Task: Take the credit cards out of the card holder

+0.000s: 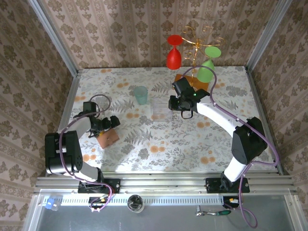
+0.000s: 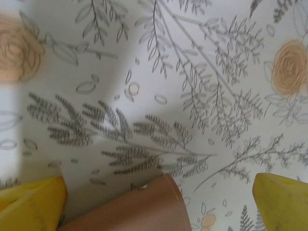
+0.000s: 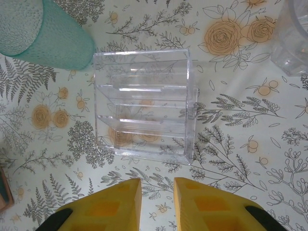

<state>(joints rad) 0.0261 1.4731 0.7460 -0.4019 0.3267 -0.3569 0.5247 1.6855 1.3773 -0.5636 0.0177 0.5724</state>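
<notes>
The card holder (image 1: pixel 108 137) lies on the flowered tablecloth at the left, showing its tan-orange outside. My left gripper (image 1: pixel 112 122) hovers just beyond it, open wide. In the left wrist view the holder's tan stitched corner (image 2: pixel 139 209) sits between the two yellow fingers (image 2: pixel 31 204), touching neither. The credit cards are hidden. My right gripper (image 1: pixel 173 103) is at mid-table, beside a clear acrylic stand (image 1: pixel 160 109). In the right wrist view its fingers (image 3: pixel 106 207) are a narrow gap apart with nothing between them, a little short of the stand (image 3: pixel 144 106).
A teal tumbler (image 1: pixel 140 95) stands left of the acrylic stand, seen again as the tumbler (image 3: pixel 48 33) in the right wrist view. A clear glass (image 3: pixel 294 33) is at the right. A rack with red (image 1: pixel 173 54) and green (image 1: pixel 207 67) glasses stands at the back.
</notes>
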